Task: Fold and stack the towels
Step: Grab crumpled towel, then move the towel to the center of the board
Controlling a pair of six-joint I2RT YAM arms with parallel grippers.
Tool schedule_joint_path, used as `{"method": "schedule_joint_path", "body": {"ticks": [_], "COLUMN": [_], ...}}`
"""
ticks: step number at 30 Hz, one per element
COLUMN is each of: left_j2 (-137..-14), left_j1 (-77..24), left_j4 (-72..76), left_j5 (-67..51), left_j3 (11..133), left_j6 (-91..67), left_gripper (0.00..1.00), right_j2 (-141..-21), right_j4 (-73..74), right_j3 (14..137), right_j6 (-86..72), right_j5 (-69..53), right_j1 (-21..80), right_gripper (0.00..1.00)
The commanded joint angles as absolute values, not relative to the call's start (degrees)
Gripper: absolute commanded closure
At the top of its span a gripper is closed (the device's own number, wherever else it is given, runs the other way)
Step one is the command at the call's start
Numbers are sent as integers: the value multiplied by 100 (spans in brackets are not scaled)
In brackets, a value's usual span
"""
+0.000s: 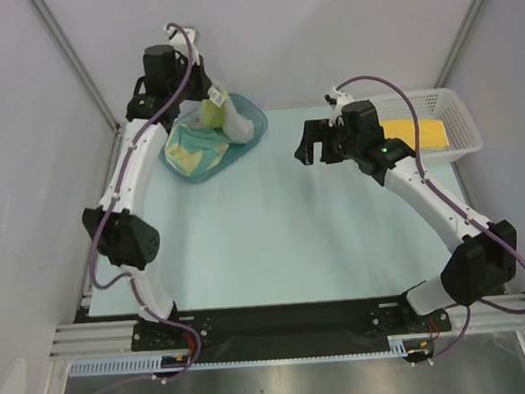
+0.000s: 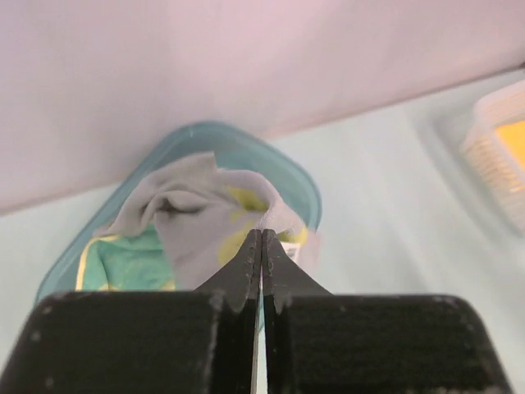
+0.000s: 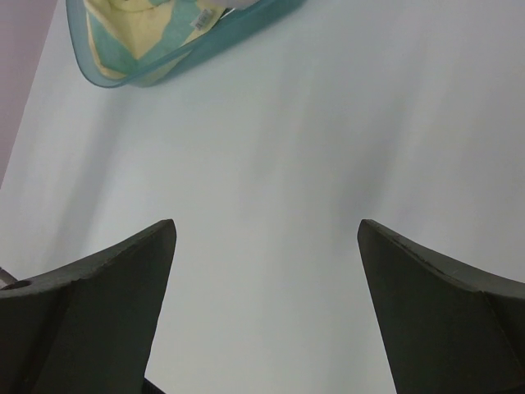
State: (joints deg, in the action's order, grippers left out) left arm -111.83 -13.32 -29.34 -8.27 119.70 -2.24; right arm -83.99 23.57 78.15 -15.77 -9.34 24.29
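1. A pale towel point(image 2: 197, 217), greyish cream with yellow patches, rises in a crumpled peak out of a teal tub point(image 2: 205, 130). The tub sits at the far left corner of the table point(image 1: 275, 241).
2. The left gripper point(image 2: 261, 234) is above the tub. Its two black jaws are pressed flat together with no gap showing, and a fold of the pale towel is nipped at their tips.
3. Below the lifted cloth, more towels point(image 1: 192, 150) lie rumpled inside the tub. They are cream and soft yellow with teal areas.
4. A small white tag point(image 3: 201, 20) shows on one of the cloths in the tub, near the rim. It carries dark print, but the lettering is too small and blurred to read.
5. A bright yellow towel point(image 1: 416, 134) lies flat in a white mesh basket point(image 1: 463, 124). The basket stands at the far right edge of the table, well apart from the tub.
6. The right gripper point(image 3: 267, 226) hangs over the bare middle of the table, nearer the basket than the tub. Its dark fingers point(image 3: 123, 287) are spread wide and hold nothing. Only the table surface shows between them.
7. The right gripper's open end points towards the tub, whose rim shows at the top left of the right wrist view.
8. The table top is a pale blue-green sheet.
9. Purple cables point(image 1: 100, 262) loop along both white arms, which are bolted to a black bar at the near edge.
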Motion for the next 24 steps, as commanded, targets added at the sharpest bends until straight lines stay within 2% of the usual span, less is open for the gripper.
{"method": "schedule_joint_path", "body": {"ticks": [1,10,19,22,24], "left_j2": [-10434,-9178,-7718,-7156,-6691], "left_j1": [-1651,-2583,-3348,-3384,-3427], "left_j4": [-2979,-3664,-3595,-3219,-2937], "left_j5": [-1046,-720,-1230,-1572,-1836], "left_j3": [11743,12120,10434,9276,7976], "left_j6": [-317,-553,-1010,-1413,-1747], "left_gripper": [100,99,100,100,100], "right_j2": [-8130,-7594,-6743,-6496,-6408], "right_j4": [2119,1978,1793,1986,2293], "right_j3": [7603,7401,6646,6531,6373], "right_j6": [-1617,-1389,-1283,-1380,-1537], "right_j5": [-1045,-1643,-2136,-2057,-1743], "right_j1": [2478,2663,2733,2733,2733], "right_gripper": [0,0,1,1,1]}}
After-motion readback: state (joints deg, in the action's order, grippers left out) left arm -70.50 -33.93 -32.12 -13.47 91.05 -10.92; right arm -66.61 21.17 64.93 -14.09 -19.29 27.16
